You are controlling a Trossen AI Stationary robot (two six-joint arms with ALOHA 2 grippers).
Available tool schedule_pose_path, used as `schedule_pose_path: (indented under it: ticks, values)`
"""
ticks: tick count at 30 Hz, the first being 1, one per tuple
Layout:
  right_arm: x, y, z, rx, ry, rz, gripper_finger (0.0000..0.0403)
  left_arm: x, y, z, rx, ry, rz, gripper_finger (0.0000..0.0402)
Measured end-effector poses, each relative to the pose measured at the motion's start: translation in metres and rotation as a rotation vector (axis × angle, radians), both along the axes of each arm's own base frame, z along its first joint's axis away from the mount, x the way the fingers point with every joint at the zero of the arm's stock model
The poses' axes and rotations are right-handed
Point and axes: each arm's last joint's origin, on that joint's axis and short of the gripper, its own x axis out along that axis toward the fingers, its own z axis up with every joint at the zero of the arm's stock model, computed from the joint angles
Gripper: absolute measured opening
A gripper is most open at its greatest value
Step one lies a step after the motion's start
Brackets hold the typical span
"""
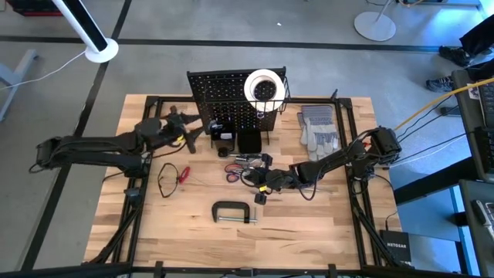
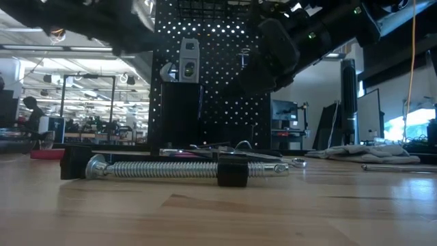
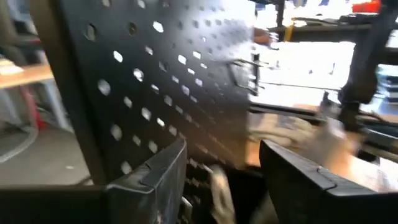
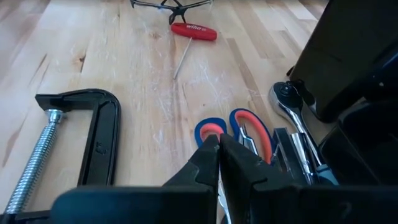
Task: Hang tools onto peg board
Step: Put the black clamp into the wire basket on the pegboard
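I see the peg board (image 1: 231,96) standing upright at the far middle of the bench (image 1: 154,224), with a white tape roll (image 1: 262,86) in the wire basket at its right side and two small black bins at its foot; a silver tool (image 2: 188,60) hangs on its face in the low view. Just in front of the bins lies a cluster of tools, among them scissors with red and blue handles (image 4: 239,127) and a silver ratchet (image 4: 292,106). The black C-clamp (image 1: 233,212) lies flat nearer to me, well apart from the board, its screw pointing left in the low view. A red-handled T-shaped driver (image 4: 194,31) and a pair of safety glasses (image 4: 171,5) sit on the left part of the bench. The right tool (image 4: 219,149) hovers low over the cluster, its fingers pressed together with nothing between them, tips just short of the scissor handles. The left tool (image 3: 221,171) is up close against the left side of the peg board, fingers spread apart; whether it has anything in them I cannot tell. Grey work gloves (image 1: 318,130) rest to the right of the board.
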Motion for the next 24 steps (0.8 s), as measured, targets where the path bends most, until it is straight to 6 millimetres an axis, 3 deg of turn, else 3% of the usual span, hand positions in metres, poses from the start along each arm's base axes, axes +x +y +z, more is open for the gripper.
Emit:
schedule_pose_path:
  ticks: [4,9,18,24]
  values:
    - [-0.001,0.000,-0.001,-0.015,0.020,0.006,0.0017,-0.011,-0.022,-0.004,-0.079,0.066,-0.136,0.0183]
    - [-0.008,-0.002,0.012,-0.026,0.028,0.019,0.0017,-0.010,-0.054,-0.019,-0.235,0.159,-0.303,0.0172]
    - [-0.018,-0.004,0.010,-0.005,0.146,0.031,0.0020,0.023,-0.104,-0.051,-0.327,0.245,-0.387,0.0149]
    - [-0.028,-0.005,-0.003,0.023,0.301,0.023,0.0081,0.048,-0.122,-0.078,-0.388,0.240,-0.402,0.0143]
